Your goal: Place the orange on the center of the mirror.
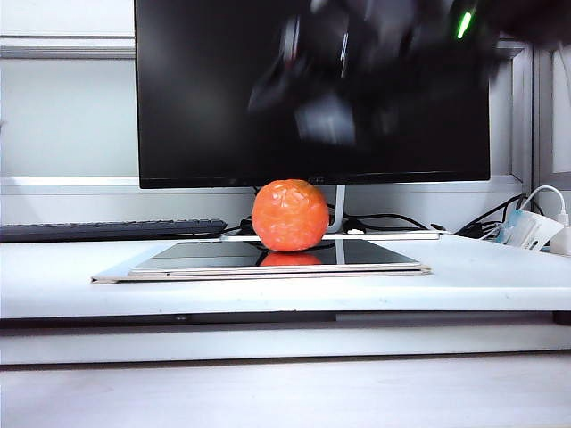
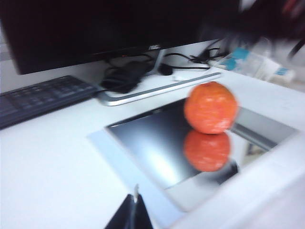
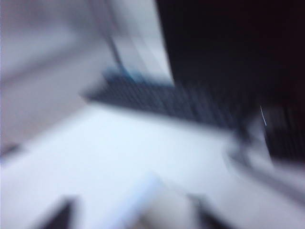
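The orange (image 1: 290, 215) rests on the mirror (image 1: 384, 257), a flat dark panel with a pale rim lying on the white table, and its reflection shows just under it. The left wrist view shows the same orange (image 2: 210, 107) on the mirror (image 2: 147, 143). My right gripper (image 1: 330, 98) is a dark motion blur high above the orange, in front of the monitor. In the blurred right wrist view its fingertips (image 3: 59, 215) stand wide apart with nothing between them, so the right gripper (image 3: 133, 217) is open. My left gripper (image 2: 135, 210) is shut and empty, off the mirror's near corner.
A big black monitor (image 1: 223, 89) stands behind the mirror on a stand (image 1: 339, 214). A dark keyboard (image 1: 107, 230) lies at the back left. Cables and a white plug adapter (image 1: 531, 227) sit at the back right. The table's front edge (image 1: 285, 303) runs below the mirror.
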